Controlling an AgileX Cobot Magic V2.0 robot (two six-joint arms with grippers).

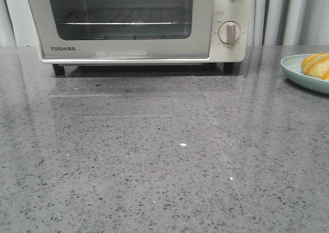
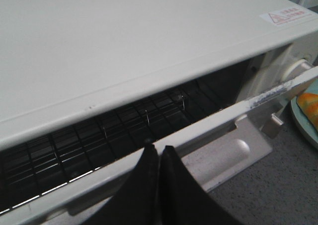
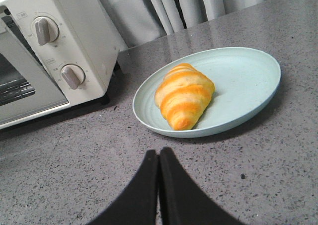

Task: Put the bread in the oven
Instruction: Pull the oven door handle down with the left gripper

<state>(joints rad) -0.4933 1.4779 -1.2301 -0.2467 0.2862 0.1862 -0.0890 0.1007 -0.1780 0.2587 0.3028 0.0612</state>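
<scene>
The bread, a golden-orange roll with pale stripes, lies on a pale green plate to the right of the oven; it also shows at the right edge of the front view. My right gripper is shut and empty, above the counter just short of the plate. My left gripper is shut, its tips at the top edge of the oven door. The door stands ajar, and the wire rack shows through the gap. Neither gripper shows in the front view.
The oven stands at the back of the grey speckled counter, with two round knobs on its right side. Pale curtains hang behind. The plate sits close to the oven's right side.
</scene>
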